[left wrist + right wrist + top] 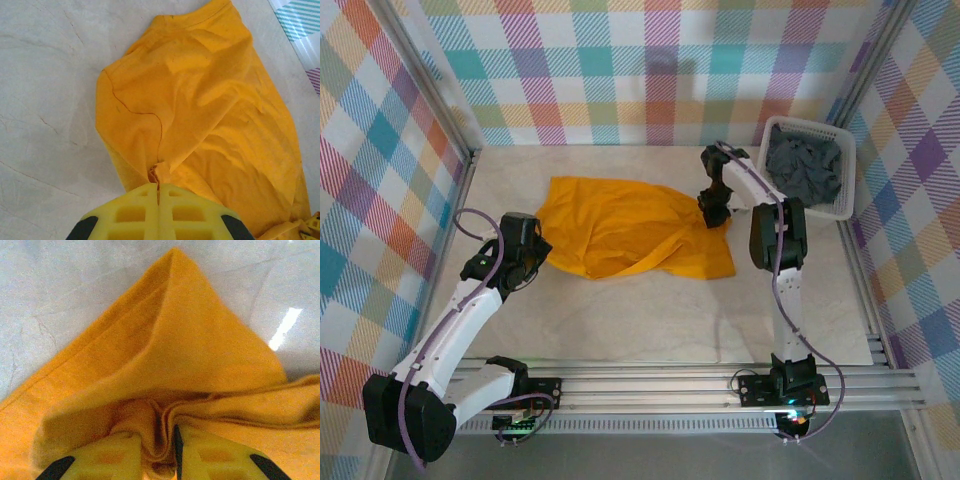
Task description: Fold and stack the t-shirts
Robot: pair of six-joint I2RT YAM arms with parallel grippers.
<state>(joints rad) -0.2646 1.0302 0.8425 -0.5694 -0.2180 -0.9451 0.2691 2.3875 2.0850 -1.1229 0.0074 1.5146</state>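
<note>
Top external view: the orange-yellow t-shirt (630,235) lies rumpled on the table (620,320), its long axis running left to right between both grippers. The slate-grey t-shirts (805,165) sit bunched in the white basket (848,208) at the far right. The left gripper (159,187) is closed tight on the shirt's left edge, and the right gripper (157,437) is nearly closed, pinching a fold of its right edge.

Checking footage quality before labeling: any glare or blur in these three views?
Top external: even light, sharp, faint shadows on the table. Left wrist: orange t-shirt crisp, evenly lit. Right wrist: bright glare streak on the table, whole picture slightly soft.
</note>
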